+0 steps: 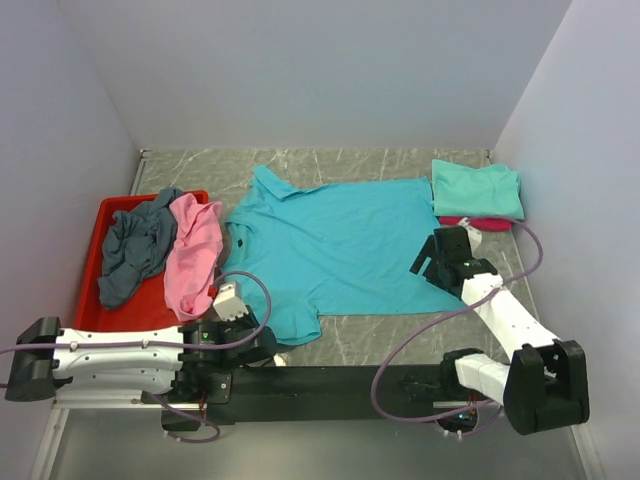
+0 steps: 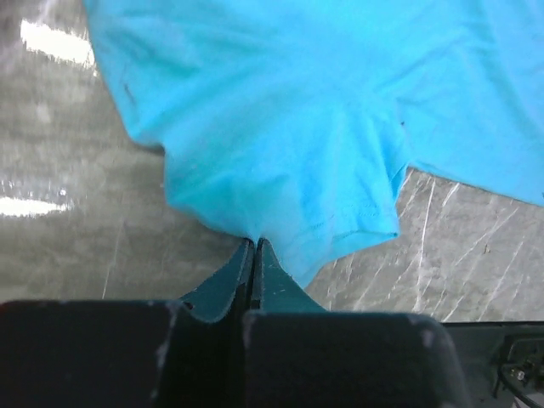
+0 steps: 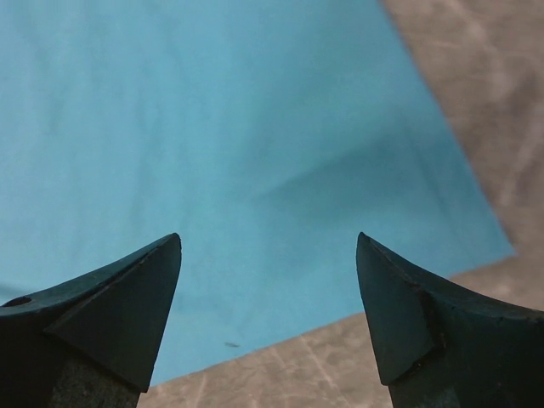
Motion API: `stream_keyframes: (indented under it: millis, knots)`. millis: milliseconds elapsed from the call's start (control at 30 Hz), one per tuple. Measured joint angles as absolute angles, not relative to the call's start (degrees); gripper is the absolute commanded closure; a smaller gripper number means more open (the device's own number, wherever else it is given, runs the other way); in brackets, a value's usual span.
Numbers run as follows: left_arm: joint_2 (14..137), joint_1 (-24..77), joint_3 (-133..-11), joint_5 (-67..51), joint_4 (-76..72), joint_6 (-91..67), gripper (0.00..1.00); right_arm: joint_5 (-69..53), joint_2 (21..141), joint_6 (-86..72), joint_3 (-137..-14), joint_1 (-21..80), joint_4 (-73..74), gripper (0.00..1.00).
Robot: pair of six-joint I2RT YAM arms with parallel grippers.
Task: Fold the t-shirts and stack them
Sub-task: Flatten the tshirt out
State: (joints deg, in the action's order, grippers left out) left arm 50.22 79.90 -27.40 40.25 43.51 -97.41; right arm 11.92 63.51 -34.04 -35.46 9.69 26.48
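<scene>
Clamping turquoise shirt (image 1: 340, 240), left pincer (image 2: 253, 246); right pincer (image 3: 269, 240) agape; pink shirt (image 1: 192, 255) possibly touching it.

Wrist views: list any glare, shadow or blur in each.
Left wrist: white glare patches sit on the table at the left, and the turquoise shirt is sharp enough to show its hem stitching. Right wrist: a soft dark shadow crosses the shirt, and the table at upper right is blurred.

Left hand (image 2: 254, 243) closed, right hand (image 3: 269, 238) agape.
</scene>
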Motion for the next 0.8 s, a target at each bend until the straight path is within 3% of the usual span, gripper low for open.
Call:
stream_keyframes:
  millis: [267,800]
  knots:
    - [47.9,77.7,-27.2,41.7,37.8,-87.5,0.99,12.5,61.6,-37.3,-35.5,-0.2,33.8,0.13]
    - [45.0,76.9,-23.7,38.5,28.1,-76.5,0.99,11.1,67.5,-41.6,-35.3,-8.8,37.0,0.22]
